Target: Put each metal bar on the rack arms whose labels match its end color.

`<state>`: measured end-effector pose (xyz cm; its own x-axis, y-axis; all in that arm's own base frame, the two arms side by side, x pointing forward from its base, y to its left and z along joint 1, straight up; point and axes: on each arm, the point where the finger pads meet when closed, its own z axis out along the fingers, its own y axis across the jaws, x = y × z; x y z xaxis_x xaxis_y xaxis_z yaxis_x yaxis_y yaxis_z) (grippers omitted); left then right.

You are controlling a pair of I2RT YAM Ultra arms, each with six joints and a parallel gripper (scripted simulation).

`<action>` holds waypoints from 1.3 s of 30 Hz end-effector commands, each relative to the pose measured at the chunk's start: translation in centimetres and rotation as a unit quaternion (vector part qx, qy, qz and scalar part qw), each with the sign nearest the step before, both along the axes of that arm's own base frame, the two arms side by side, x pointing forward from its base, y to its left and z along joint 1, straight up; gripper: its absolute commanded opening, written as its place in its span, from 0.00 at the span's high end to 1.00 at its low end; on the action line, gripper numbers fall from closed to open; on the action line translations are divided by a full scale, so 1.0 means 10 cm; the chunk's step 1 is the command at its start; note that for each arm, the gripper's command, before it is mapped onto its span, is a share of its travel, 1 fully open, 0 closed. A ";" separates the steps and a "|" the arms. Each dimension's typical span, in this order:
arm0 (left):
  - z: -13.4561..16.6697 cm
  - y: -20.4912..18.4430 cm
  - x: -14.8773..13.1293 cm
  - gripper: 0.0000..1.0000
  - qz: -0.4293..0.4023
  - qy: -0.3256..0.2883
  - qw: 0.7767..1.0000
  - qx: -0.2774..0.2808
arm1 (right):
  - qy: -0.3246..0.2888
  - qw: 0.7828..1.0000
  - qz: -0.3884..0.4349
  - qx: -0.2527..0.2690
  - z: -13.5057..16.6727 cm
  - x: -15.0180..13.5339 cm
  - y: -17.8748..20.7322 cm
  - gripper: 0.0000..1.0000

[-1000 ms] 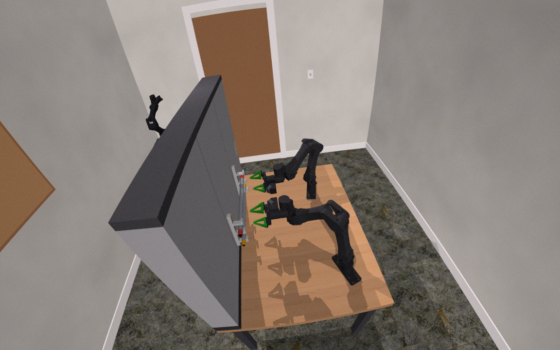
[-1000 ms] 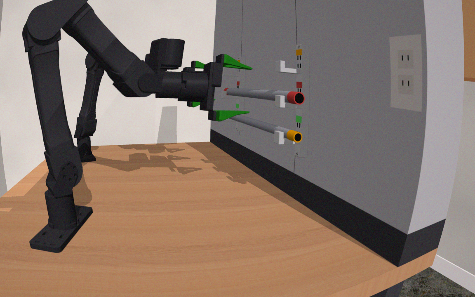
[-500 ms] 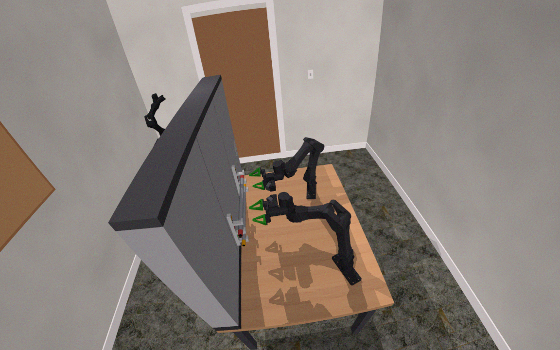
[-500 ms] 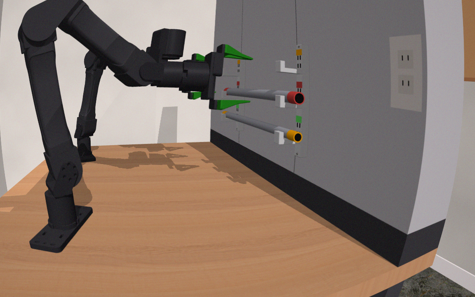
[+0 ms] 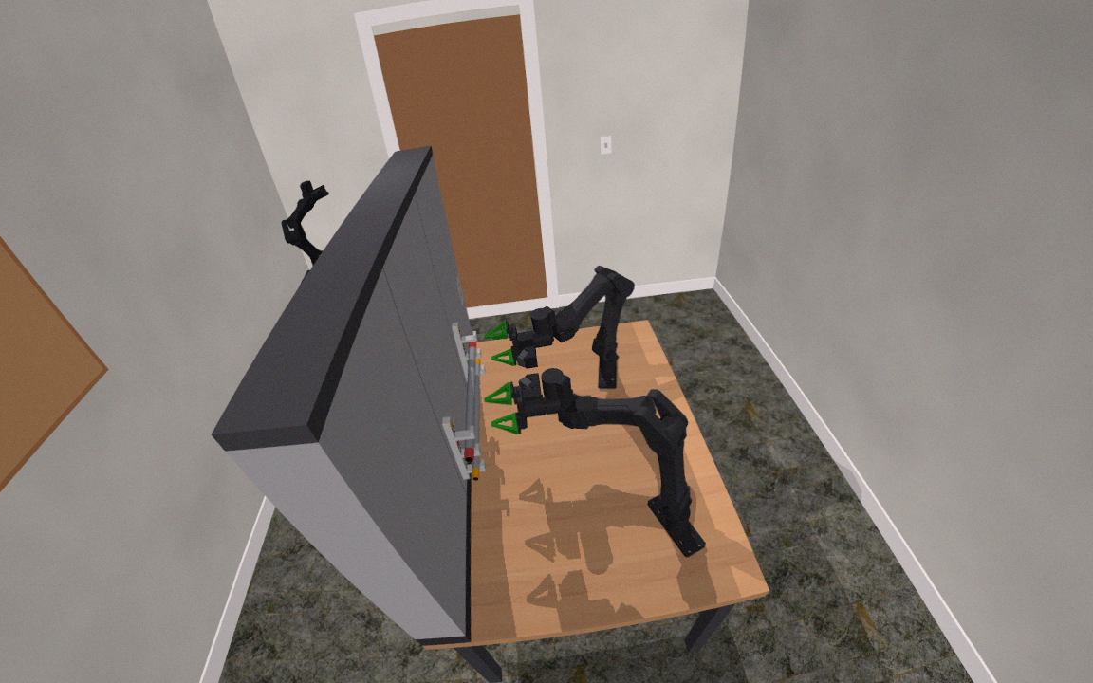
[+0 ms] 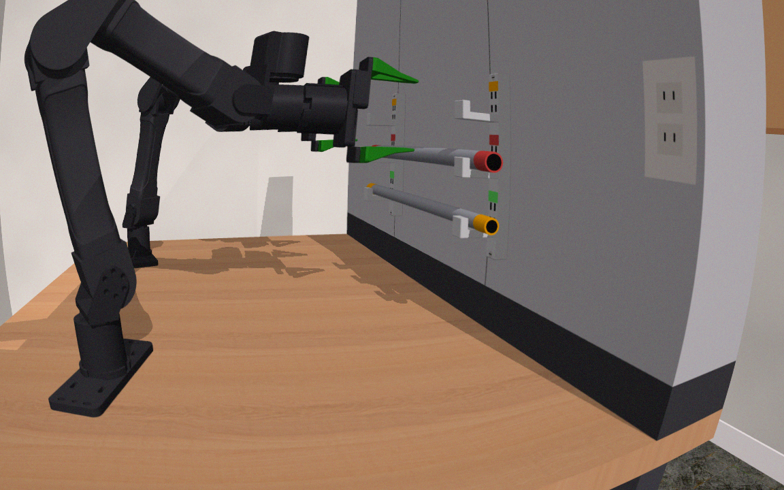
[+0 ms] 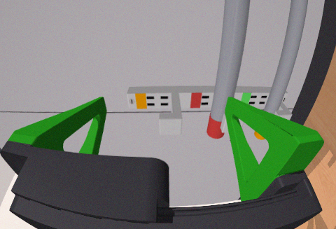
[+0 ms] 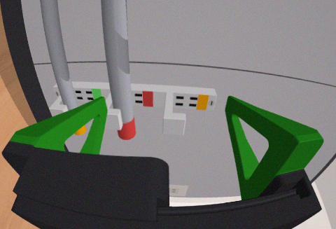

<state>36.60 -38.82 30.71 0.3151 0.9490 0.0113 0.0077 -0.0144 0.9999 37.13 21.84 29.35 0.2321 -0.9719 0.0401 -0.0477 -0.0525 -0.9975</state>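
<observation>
The red-ended bar (image 5: 469, 454) (image 6: 444, 156) (image 7: 232, 47) (image 8: 115, 29) lies on the middle pair, under red labels (image 6: 493, 139) (image 7: 196, 100) (image 8: 148, 99). The thinner orange-ended bar (image 5: 475, 473) (image 6: 419, 202) (image 7: 291, 47) (image 8: 53, 29) lies on the lowest pair, under green labels (image 6: 493, 197). The top pair, with orange labels (image 6: 493, 86) (image 7: 141, 101) (image 8: 202, 102), is empty. My left gripper (image 5: 489, 412) (image 7: 165, 103) and right gripper (image 5: 490, 347) (image 6: 415, 115) (image 8: 166, 99) are open and empty, one finger above the other, off the wall. Their lower fingers are around the red-ended bar's height and hide parts of the lower rack arms.
The tall grey wall panel (image 5: 398, 381) (image 6: 595, 243) stands along the edge of the wooden table (image 5: 584, 475) (image 6: 260, 396). The top rack arms (image 6: 461, 109) (image 7: 170, 124) (image 8: 174, 124) stick out from the uprights. An outlet plate (image 6: 669, 164) is on the panel beyond the right upright.
</observation>
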 end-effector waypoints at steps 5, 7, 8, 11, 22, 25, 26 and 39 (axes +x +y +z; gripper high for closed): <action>0.19 0.04 0.01 0.00 -0.001 -0.004 1.000 -0.007 | -0.024 0.999 -0.001 0.026 0.33 0.00 -0.03 0.00; 0.19 0.04 0.01 0.00 -0.001 -0.004 1.000 -0.007 | -0.024 0.999 -0.001 0.026 0.33 0.00 -0.03 0.00; 0.19 0.04 0.01 0.00 -0.001 -0.004 1.000 -0.007 | -0.024 0.999 -0.001 0.026 0.33 0.00 -0.03 0.00; 0.19 0.04 0.01 0.00 -0.001 -0.004 1.000 -0.007 | -0.024 0.999 -0.001 0.026 0.33 0.00 -0.03 0.00; 0.19 0.04 0.01 0.00 -0.001 -0.004 1.000 -0.007 | -0.024 0.999 -0.001 0.026 0.33 0.00 -0.03 0.00; 0.19 0.04 0.01 0.00 -0.001 -0.004 1.000 -0.007 | -0.024 0.999 -0.001 0.026 0.33 0.00 -0.03 0.00; 0.19 0.04 0.01 0.00 -0.001 -0.004 1.000 -0.007 | -0.024 0.999 -0.001 0.026 0.33 0.00 -0.03 0.00; 0.02 0.04 0.01 0.04 -0.001 -0.004 1.000 -0.007 | -0.024 0.999 -0.001 0.026 0.16 0.01 -0.03 0.03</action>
<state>36.60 -38.83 30.64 0.3152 0.9489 0.0170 0.0121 -0.0219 0.9997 37.14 21.85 29.28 0.2325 -0.9717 0.0427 -0.0519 -0.0562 -0.9971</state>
